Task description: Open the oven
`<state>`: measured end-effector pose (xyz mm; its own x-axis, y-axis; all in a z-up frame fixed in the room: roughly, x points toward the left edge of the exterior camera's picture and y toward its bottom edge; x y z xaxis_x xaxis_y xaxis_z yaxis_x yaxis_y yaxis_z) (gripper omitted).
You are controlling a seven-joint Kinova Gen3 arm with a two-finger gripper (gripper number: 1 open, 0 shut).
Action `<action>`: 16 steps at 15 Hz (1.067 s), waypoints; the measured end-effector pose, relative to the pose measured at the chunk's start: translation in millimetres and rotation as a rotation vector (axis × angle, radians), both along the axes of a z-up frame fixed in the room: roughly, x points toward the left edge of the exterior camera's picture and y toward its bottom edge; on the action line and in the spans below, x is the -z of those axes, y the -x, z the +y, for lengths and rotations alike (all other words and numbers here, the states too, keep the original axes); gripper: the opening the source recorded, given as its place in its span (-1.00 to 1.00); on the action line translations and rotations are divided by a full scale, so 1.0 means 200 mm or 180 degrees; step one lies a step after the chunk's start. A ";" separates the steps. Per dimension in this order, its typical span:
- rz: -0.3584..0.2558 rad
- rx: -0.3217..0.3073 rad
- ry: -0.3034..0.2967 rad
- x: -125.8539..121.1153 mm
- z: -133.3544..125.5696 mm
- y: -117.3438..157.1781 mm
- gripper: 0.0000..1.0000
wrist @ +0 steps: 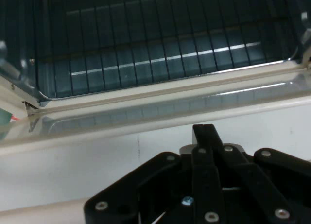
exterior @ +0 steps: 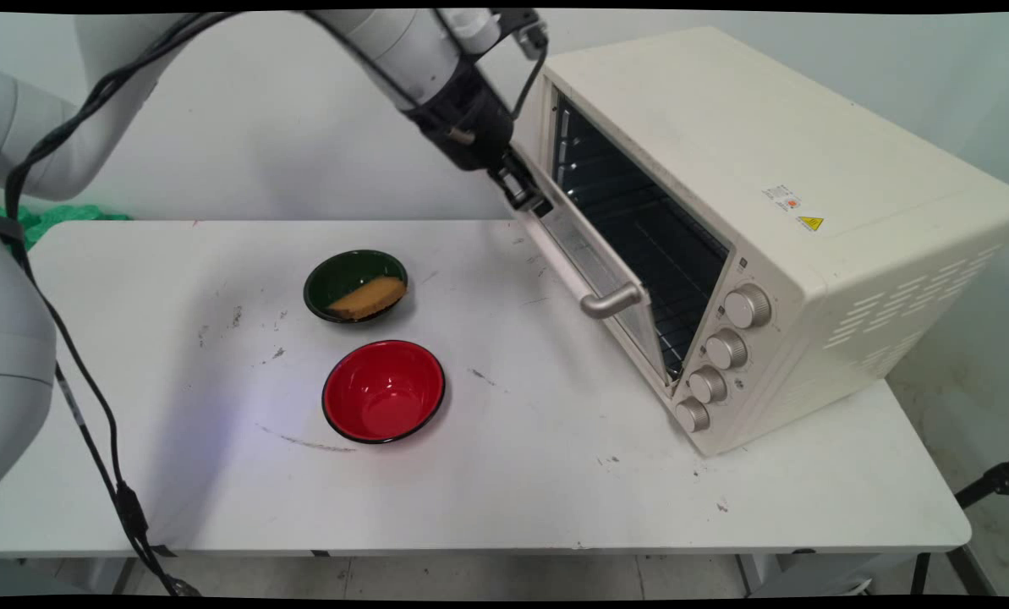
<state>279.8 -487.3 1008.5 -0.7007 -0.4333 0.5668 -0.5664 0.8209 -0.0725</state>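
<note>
Gripper (exterior: pixel 528 196) at upper centre of frame sits on the top edge of the half-open oven door (exterior: pixel 593 262), fingers closed, holding nothing. Press evenly along the edge, clear of the handle (exterior: pixel 612 302). Bowls (exterior: pixel 384 391) sit centre frame.

**Markings on the oven**

No words, brands or numbers can be read. The cream toaster oven (exterior: pixel 775 228) carries a small white sticker (exterior: pixel 782 196) with a red mark and, just beside it, a yellow triangular warning sign (exterior: pixel 810 223) on its top; their print is too small to read.
</note>
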 end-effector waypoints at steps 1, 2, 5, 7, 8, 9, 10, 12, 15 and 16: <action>0.0000 0.0010 0.0014 0.01 0.01 -0.01 -1.00; -0.0002 0.0026 0.0037 0.03 0.04 -0.03 -1.00; -0.0013 0.0048 0.0098 0.08 0.10 -0.10 -1.00; -0.0024 0.0062 0.0137 0.12 0.14 -0.14 -1.00; -0.0031 0.0071 0.0155 0.13 0.17 -0.17 -1.00; -0.0037 0.0082 0.0168 0.15 0.19 -0.19 -1.00; -0.0043 0.0093 0.0181 0.17 0.22 -0.22 -1.00; -0.0044 0.0109 0.0201 0.20 0.27 -0.26 -1.00; -0.0016 0.0113 0.0212 0.24 0.34 -0.32 -1.00; 0.0004 0.0105 0.0209 0.26 0.36 -0.34 -1.00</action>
<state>346.8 -415.4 956.3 -0.7133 -0.3720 0.5940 -0.5393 0.8326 -0.1262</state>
